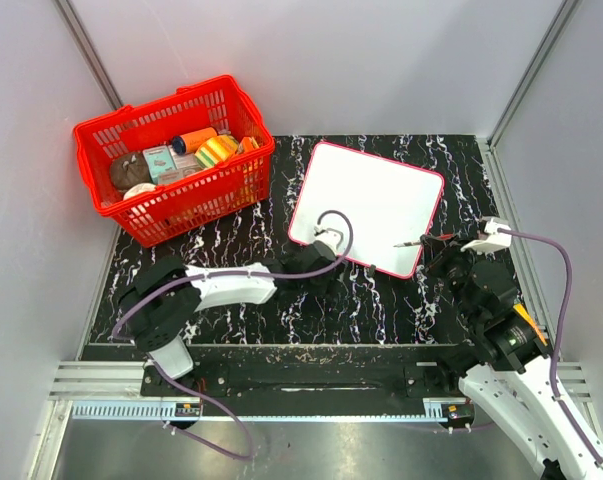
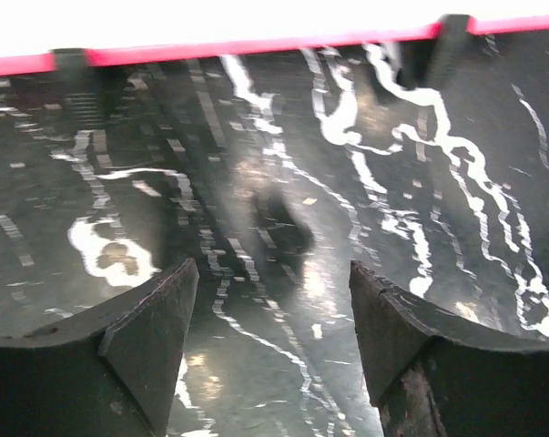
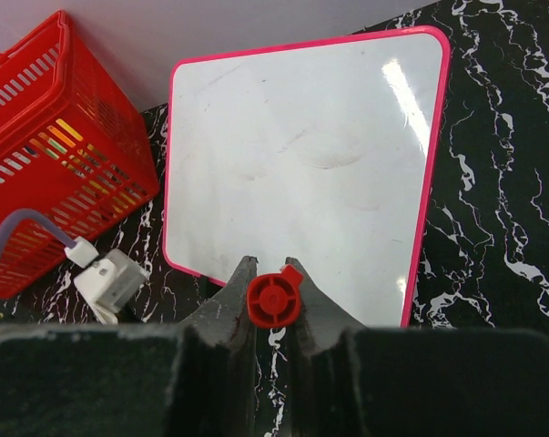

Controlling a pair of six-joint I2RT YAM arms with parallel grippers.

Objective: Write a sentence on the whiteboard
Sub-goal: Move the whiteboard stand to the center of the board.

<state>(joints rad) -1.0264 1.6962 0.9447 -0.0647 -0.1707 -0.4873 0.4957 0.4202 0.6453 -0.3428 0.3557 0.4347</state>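
Checking top view: whiteboard (image 1: 366, 205) lies flat mid-bench, tilted a bit, basket (image 1: 176, 160) well apart to its left so the writing area is free. Left pincer (image 1: 326, 245) reaches in toward the board's near edge, likely to steady it. Right pincer (image 1: 443, 245) sits at the near right corner, clamped on a marker (image 1: 419, 241) whose tip points in over the board. It looks staged to start writing. No sentence is visible on the white.

Left wrist: left pincer (image 2: 260, 82) is spread wide, nothing between the fingers, only bench (image 2: 283, 228) below. The board's pink edge (image 2: 256, 50) runs across the top, well beyond the fingertips. The view is blurred, but the tips stop short of the edge. Judgement: a loose guard, not a grip.

Right wrist: right pincer (image 3: 274, 291) is closed on the marker (image 3: 274, 302), red butt end facing the camera and barrel aimed forward at the board (image 3: 301, 146). This hold keeps the tip in line for strokes. The surface is blank apart from faint smudges and glare. Basket (image 3: 55, 155) is off to the left. Task looks barely begun.
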